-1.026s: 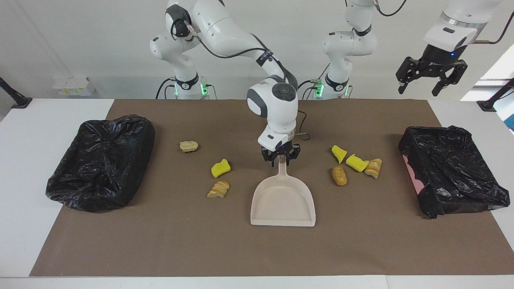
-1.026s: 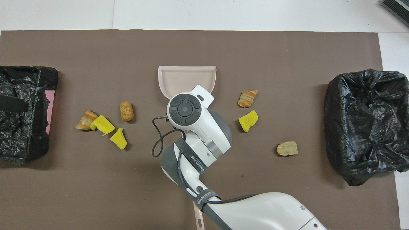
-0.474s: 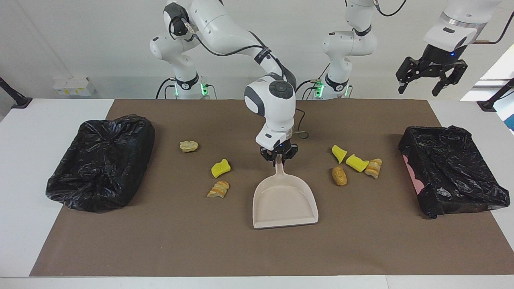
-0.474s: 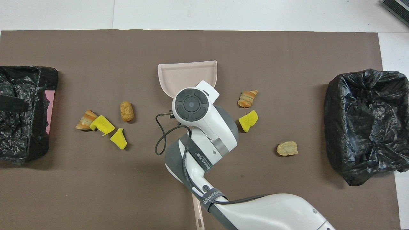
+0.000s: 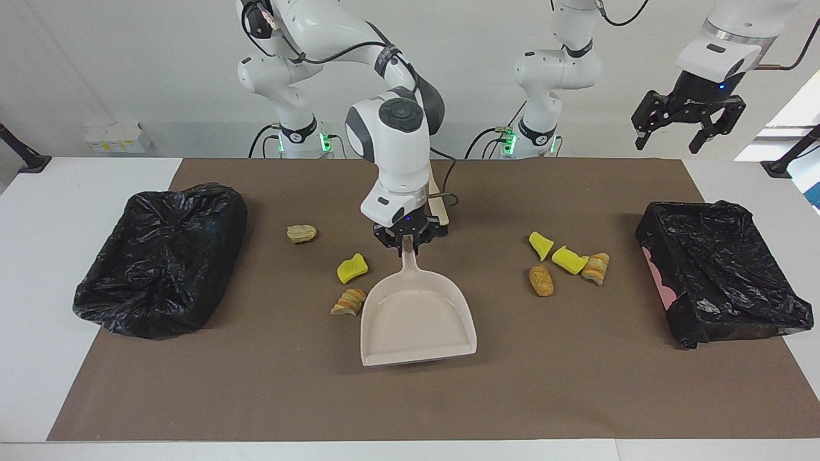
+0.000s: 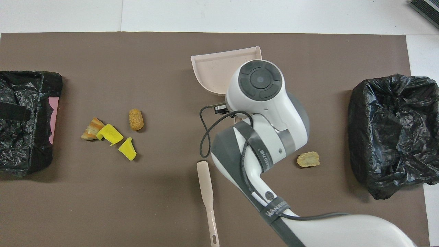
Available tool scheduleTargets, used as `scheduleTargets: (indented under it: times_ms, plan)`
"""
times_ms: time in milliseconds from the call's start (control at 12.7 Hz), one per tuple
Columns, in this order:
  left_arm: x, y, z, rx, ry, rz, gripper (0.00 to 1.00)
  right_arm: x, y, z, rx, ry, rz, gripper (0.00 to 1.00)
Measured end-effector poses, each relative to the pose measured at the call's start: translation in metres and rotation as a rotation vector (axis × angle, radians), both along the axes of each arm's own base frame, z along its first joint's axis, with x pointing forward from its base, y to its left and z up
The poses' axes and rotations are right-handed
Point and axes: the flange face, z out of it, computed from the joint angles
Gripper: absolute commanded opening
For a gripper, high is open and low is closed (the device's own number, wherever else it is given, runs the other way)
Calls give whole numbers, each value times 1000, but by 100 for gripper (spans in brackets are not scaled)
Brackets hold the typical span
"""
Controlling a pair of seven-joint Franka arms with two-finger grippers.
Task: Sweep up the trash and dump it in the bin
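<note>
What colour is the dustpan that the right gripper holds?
The dustpan is pale beige-pink, clearest in the facing view.

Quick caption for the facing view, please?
Right tool grips the beige dustpan by its handle beside a croissant scrap; left tool waits open.

A brown mat [image 5: 410, 397] is covering most of the white table [image 5: 38, 256]. A small white box is sitting by the wall, past the right arm's end. A black stand [image 5: 22, 157] is resting on that table edge.
</note>
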Motion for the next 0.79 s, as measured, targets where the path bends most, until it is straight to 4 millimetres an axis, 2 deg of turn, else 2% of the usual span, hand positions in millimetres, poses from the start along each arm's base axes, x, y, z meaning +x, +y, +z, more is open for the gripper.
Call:
scheduleTargets:
  times_ms: [158,395,553,789]
  plan:
    - [0,0,0,0,0,0,100,8,-37,10,1,42,79,0]
    - [0,0,0,0,0,0,100,17,-81,9,-14,95,218,0]
    - [0,0,0,0,0,0,100,17,-95,5,-20,133,306,0]
    - [0,0,0,0,0,0,100,9,-96,3,-25,191,429,0]
